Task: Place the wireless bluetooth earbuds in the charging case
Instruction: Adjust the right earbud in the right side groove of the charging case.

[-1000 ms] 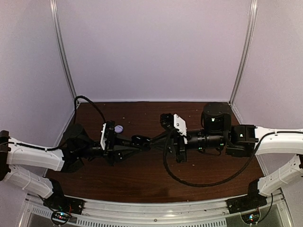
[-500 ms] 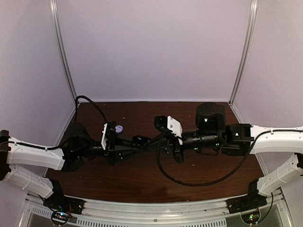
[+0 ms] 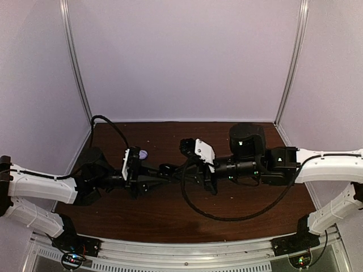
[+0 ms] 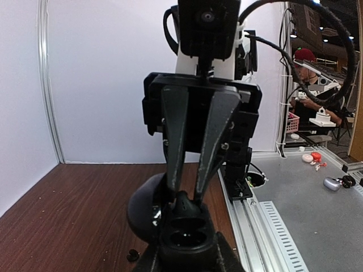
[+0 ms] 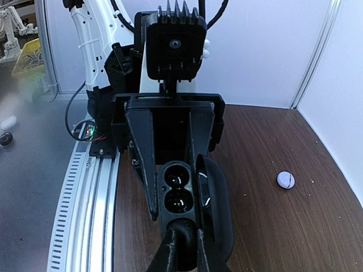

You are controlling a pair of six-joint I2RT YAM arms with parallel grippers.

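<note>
Worktop [image 3: 170, 218]: dark wood, with both arms meeting over its middle.
Left arm [image 3: 39, 190]: reaches in from the left edge.
Right arm [image 3: 329, 164]: reaches in from the right edge.
Left jaws: clamped on the charging case [image 5: 178, 192], held off the worktop over the middle, lid swung open.
Right jaws: narrowed almost to touching, tips at the end of the case. A dark lump [image 4: 182, 199] seems pinched there, likely a black bud, not certain.
Wells [image 5: 177, 177]: two, glossy black. Filled or empty, cannot tell.
Pale purple rounded thing: loose on the left part of the worktop, nearer the far edge, well apart from the case.
Dark speck [image 4: 133, 255]: on the worktop below the case, too small to identify.
Step in hand: probably seating a bud. Needs a steady, level case, tips centred over the well, a slow straight push, and release only once seated. A skewed entry could pop the bud out or twist the case.
Writing: none legible.
</note>
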